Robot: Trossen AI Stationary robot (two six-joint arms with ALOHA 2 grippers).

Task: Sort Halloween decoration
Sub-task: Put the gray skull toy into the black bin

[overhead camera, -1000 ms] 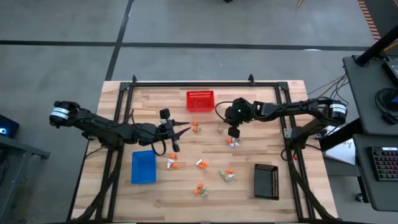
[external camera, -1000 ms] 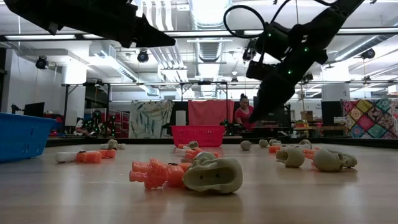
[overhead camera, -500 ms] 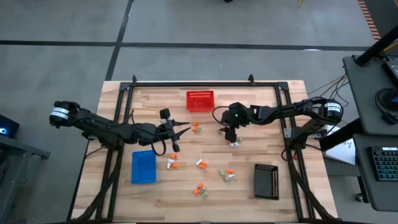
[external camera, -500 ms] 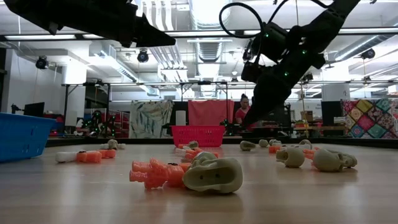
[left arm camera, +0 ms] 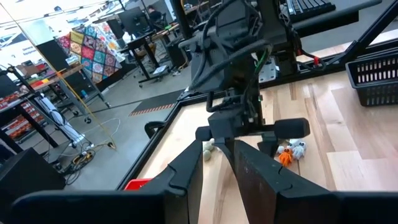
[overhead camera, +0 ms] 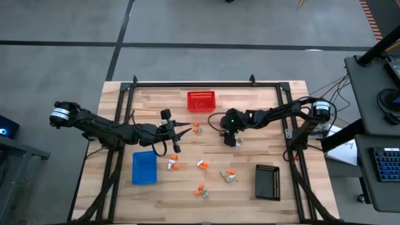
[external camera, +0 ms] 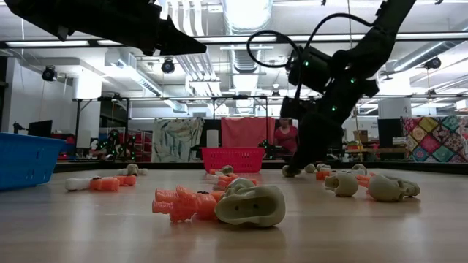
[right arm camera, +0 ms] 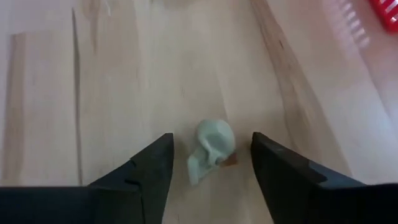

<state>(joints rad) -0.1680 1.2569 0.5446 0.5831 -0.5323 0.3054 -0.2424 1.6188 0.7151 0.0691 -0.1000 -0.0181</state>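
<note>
Small orange, white and pale trinkets lie scattered on the wooden table, among them a pair and another cluster. My right gripper is low over the table, open, slanting down. Its fingers stand on either side of a pale skull trinket without touching it; the skull lies on the wood with an orange bit beside it. My left gripper hangs above the table left of centre and points toward the right arm. Its fingers are a narrow gap apart with nothing seen between them.
A red mesh basket stands at the far middle. A blue tray sits near left and a black tray near right. More trinkets lie close to the near edge. A person shows in the room behind.
My right gripper has come down toward the table and a little toward its left edge, ending low over the pale skull trinket. The trinkets lie where they were.
</note>
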